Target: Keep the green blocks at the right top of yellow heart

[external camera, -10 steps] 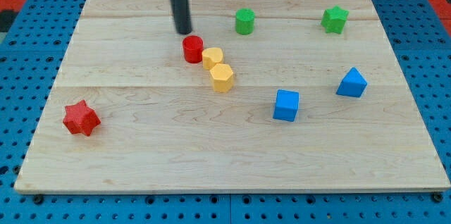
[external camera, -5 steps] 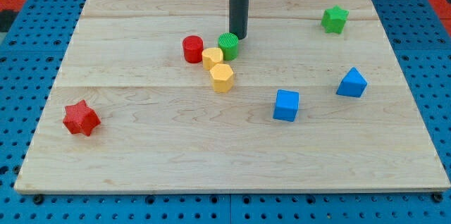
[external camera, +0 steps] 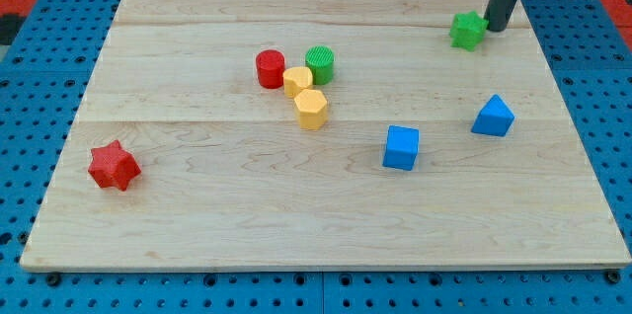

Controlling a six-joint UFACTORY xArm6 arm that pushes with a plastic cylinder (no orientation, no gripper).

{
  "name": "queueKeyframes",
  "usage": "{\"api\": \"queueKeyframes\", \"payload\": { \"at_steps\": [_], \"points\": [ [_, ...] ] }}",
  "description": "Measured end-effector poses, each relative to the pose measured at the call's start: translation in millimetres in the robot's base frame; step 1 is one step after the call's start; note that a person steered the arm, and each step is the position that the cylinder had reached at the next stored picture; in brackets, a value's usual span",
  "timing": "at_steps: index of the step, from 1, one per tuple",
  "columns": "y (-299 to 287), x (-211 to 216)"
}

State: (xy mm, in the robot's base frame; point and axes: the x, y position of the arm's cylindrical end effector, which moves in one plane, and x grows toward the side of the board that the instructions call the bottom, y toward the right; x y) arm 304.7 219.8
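Standing just right of the green star point(external camera: 468, 29), the tip point(external camera: 497, 28), a bare gripperless rod, pointed straight down.

From where I sit, the rod runs out through the view's top edge — only its lower stretch shows, ending at my tip point(external camera: 499, 28), just to the right of the green star point(external camera: 468, 29); whether they touch I cannot tell. The yellow heart point(external camera: 297, 81) partly covers the green cylinder point(external camera: 319, 63) — its outline is hard to read. The blue pegboard around the table point(external camera: 197, 215) is cut off on all sides.
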Motion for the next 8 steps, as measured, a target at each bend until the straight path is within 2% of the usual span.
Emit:
{"api": "queueKeyframes", "payload": {
  "at_steps": [1,2,3,4,5,6,8],
  "points": [
    [-80.2,8.3],
    [-107.0,-22.8],
    [-132.6,-25.7],
    [-147.4,-11.3],
    [-145.6,-5.7],
    [-160.9,-33.3],
    [-143.4,49.5]
  ]
}}
